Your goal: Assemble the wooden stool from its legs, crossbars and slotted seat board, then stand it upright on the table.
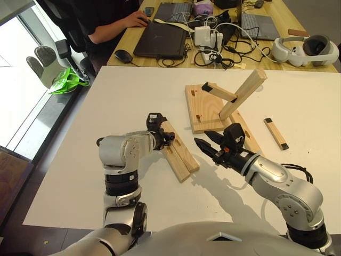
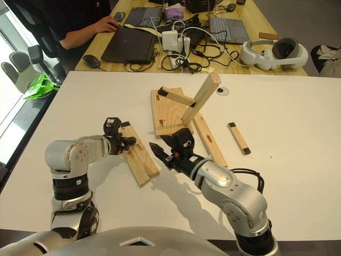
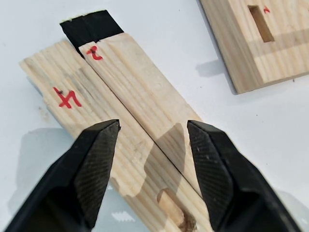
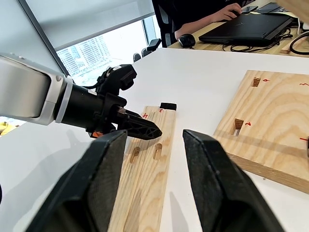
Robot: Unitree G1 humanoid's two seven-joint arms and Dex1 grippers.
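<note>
Paired stool legs flat on the table
The left pincer is part open over their black-tipped end, gripping nothing. The right pincer, part open and empty, sits between them and the slotted seat board.

The white table abuts a wooden desk on its far side. The desk carries a black laptop, a grey laptop, a black mouse, white power adapters among tangled cables, and a white headset. On the robot's left, a large window admits strong daylight, and high-rise buildings stand beyond it. A black office chair, two pale grey chair backs and a green bag stand near the glass, on a dark floor.
</note>
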